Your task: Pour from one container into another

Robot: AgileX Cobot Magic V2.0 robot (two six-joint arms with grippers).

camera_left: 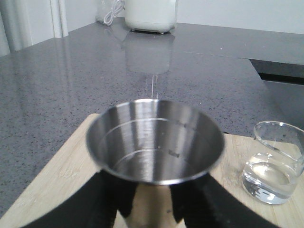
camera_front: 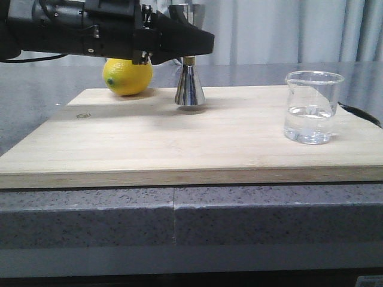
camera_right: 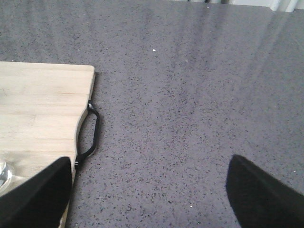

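Left gripper (camera_left: pixel 149 209): clamped on jigger (camera_front: pixel 190 88), steadying it for pouring.
Right gripper (camera_right: pixel 147 190): spread wide, empty.
Beaker (camera_front: pixel 312 107): waiting, ungrasped.

No words, brand names or numbers can be read anywhere. The wooden board (camera_front: pixel 179 137) carries a small dark stamp (camera_front: pixel 83 115) near its left edge, too small to make out. Inside the steel jigger (camera_left: pixel 155 142) are fill lines and tiny marks, not legible.
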